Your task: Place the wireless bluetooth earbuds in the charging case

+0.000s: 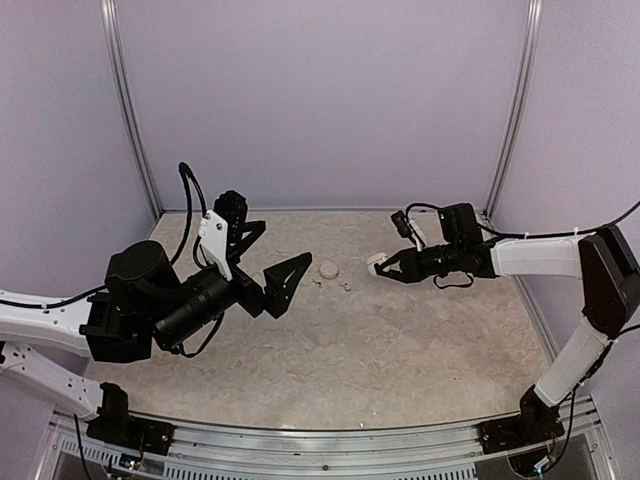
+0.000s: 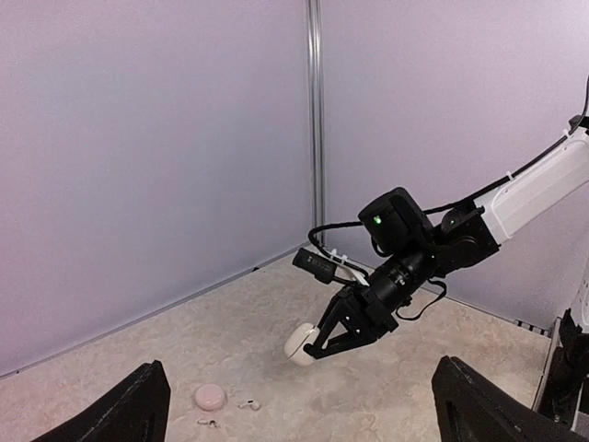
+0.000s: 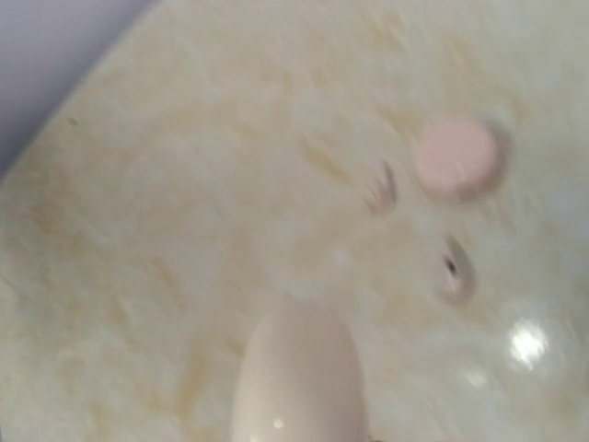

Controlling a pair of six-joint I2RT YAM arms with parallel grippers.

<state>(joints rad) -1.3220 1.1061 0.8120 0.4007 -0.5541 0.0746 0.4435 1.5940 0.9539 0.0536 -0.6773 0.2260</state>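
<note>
Two tiny white plastic earbuds [image 1: 345,286] with short stems lie loose on the marbled beige tabletop [image 1: 400,340], near the middle of the back half. Both are just beside a round flat whitish puck [image 1: 328,269]: one sits on its near right side, the other on its near left. From the left wrist view the earbuds [image 2: 247,403] and the puck [image 2: 210,397] show low down, between the left arm's own black fingers [image 2: 129,410]. The small white rounded plastic charging case [image 1: 375,260] is not on the table. It is pinched at the tips of the right gripper [image 1: 382,264], whose jaws are clamped on it, and it hangs above the surface to the right of the puck and well apart from the earbuds. The left wrist view shows the case [image 2: 296,343] as a single smooth rounded shape at the end of the right gripper [image 2: 311,348], which is tilted down toward the table. In the blurred right wrist view the case [image 3: 299,378] fills the bottom centre, with the puck [image 3: 457,157] and the earbuds [image 3: 453,272] beyond it. Whether its lid is open cannot be told. The left gripper [image 1: 287,242] is spread wide and holds nothing, raised to the left of the puck.
</note>
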